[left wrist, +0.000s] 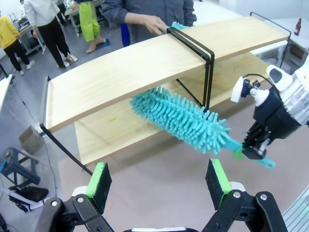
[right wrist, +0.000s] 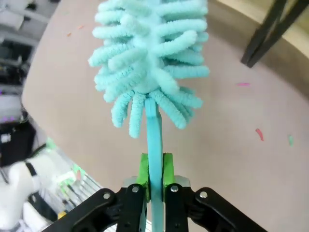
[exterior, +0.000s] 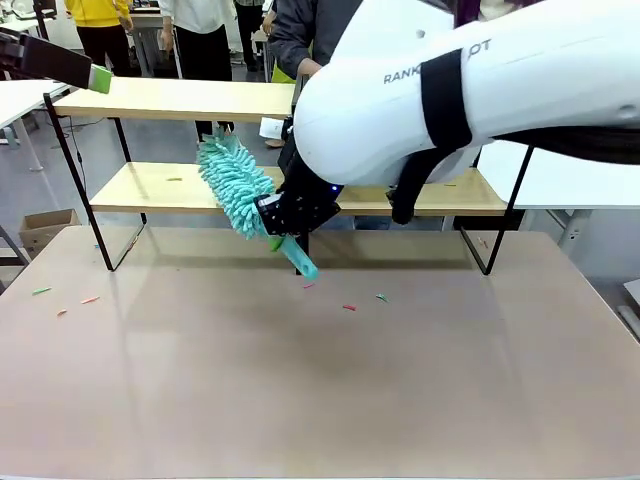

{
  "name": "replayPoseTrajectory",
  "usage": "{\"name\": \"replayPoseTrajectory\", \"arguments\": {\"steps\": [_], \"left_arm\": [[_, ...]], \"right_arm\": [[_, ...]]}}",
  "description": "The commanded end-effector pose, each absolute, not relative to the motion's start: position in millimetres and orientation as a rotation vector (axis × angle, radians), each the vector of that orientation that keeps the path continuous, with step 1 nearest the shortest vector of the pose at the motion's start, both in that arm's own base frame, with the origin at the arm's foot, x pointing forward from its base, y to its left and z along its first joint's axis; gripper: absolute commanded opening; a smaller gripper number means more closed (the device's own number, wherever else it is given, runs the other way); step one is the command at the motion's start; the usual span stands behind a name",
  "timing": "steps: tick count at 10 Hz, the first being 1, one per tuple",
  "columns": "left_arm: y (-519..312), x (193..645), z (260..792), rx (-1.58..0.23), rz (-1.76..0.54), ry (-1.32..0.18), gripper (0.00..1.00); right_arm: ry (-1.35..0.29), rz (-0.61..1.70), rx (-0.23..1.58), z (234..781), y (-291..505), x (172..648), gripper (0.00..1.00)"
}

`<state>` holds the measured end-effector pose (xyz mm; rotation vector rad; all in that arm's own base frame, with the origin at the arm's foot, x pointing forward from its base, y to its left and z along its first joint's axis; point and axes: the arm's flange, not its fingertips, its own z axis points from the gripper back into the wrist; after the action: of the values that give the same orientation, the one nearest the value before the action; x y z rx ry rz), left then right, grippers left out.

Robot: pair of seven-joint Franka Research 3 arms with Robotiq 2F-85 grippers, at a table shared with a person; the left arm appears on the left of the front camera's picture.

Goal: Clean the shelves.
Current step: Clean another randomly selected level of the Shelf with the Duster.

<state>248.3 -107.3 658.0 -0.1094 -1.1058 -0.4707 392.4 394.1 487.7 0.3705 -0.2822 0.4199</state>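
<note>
The shelves [exterior: 180, 100] are two long light wooden boards in a thin black frame at the table's far side. My right gripper [exterior: 290, 225] is shut on the teal handle of a fluffy teal duster [exterior: 235, 180]. The duster's head reaches between the two boards, left of the central post. The right wrist view shows the green pads [right wrist: 166, 169] clamped on the handle below the duster head [right wrist: 149, 53]. My left gripper [exterior: 98, 78] hovers high at the upper board's left end. From its wrist it stands open [left wrist: 159, 179] above the shelves [left wrist: 145, 63], the duster [left wrist: 183, 118] and the right gripper [left wrist: 260, 145].
Small coloured scraps [exterior: 348, 307] lie on the tan table [exterior: 320, 400], more at the left [exterior: 65, 300], and one speck on the lower board [exterior: 175, 179]. A person's hand [left wrist: 154, 24] rests at the upper board's far edge. A cardboard box [exterior: 45, 228] sits on the floor at the left.
</note>
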Motion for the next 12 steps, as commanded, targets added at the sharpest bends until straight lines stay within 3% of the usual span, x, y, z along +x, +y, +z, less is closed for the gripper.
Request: {"name": "replayPoseTrajectory", "arguments": {"steps": [1, 6, 12], "left_arm": [[-106.0, 247.2, 655.2, -0.113, -0.468, -1.113, 1.0], [-106.0, 247.2, 655.2, -0.113, -0.468, -1.113, 1.0], [-106.0, 247.2, 655.2, -0.113, -0.468, -1.113, 1.0]], "right_arm": [[-0.275, 0.323, 0.35, 500.1, 425.6, 406.4, 0.12], [-0.272, 0.116, 0.307, 515.1, 444.8, 438.5, 0.12], [-0.202, 0.134, 0.316, 499.6, 465.7, 466.1, 0.12]]}}
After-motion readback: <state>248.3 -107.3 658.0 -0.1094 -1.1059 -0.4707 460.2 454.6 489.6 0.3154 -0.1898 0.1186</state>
